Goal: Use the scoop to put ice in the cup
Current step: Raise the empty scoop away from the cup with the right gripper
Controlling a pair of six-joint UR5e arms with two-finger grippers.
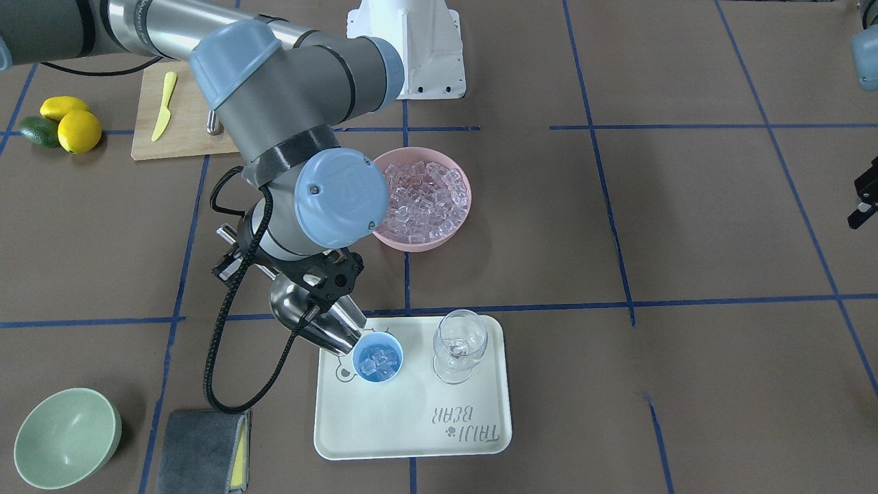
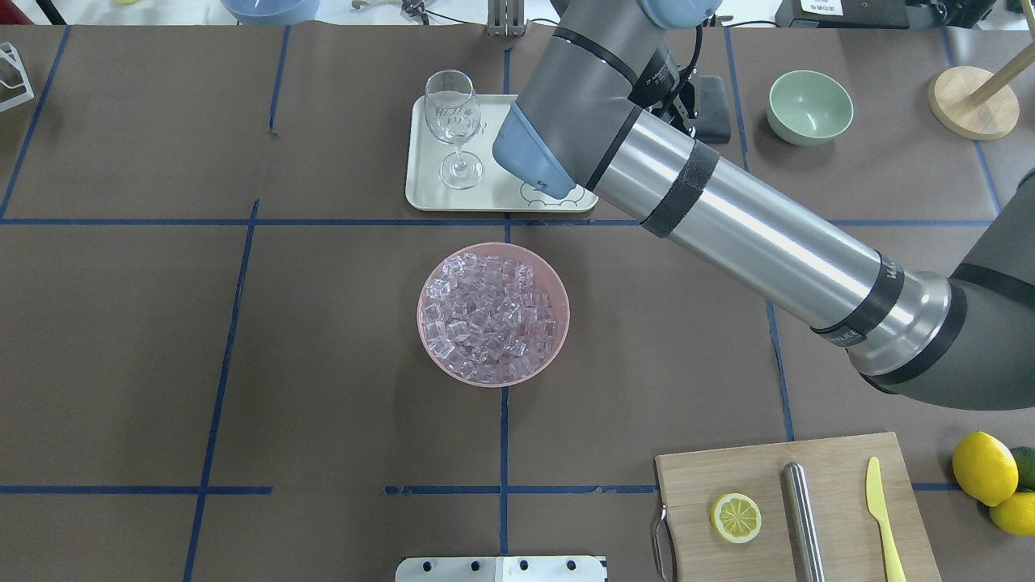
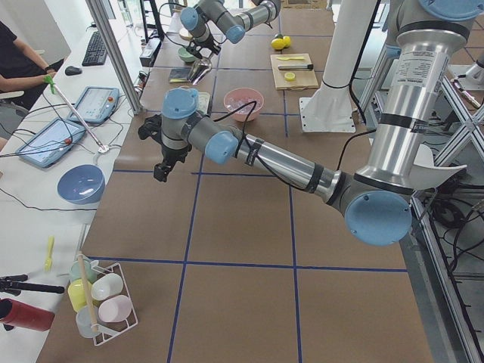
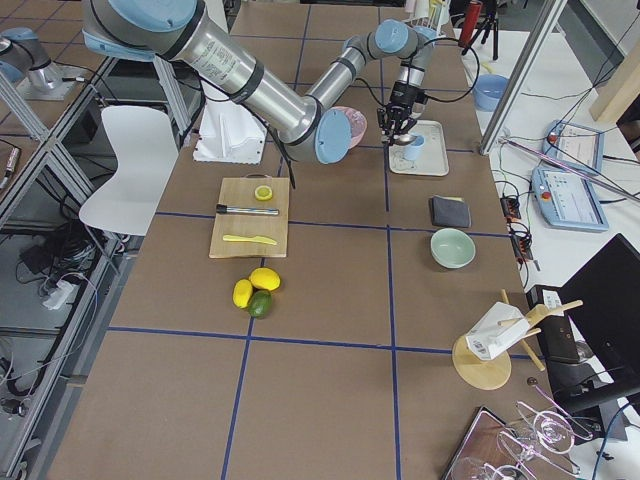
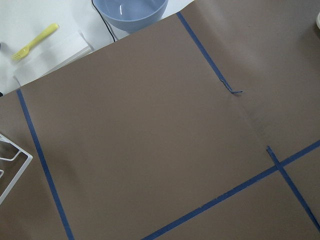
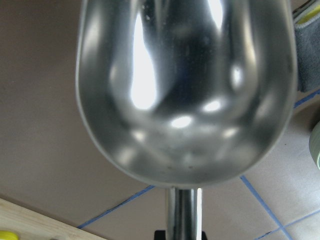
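Seen from the front-facing camera, a pale tray carries the cup in its 10 o'clock corner. A clear stemmed wine glass stands just beside the cup at 3 o'clock. A pink bowl heaped with ice sits off the tray at 12 o'clock. A green bowl and a grey pad lie side by side at 8 o'clock. The right arm overlaps the pink bowl's edge, and from overhead it hides the cup. The scoop, smooth mirror-bright steel, slants from 10 to 4 o'clock, its mouth tipped down at the light-blue plastic cup's rim. Some ice lies inside the cup. The right gripper has its fingers pinching the scoop's thin handle. The left gripper hangs far off over the brown table; whether its fingers are spread I cannot tell.
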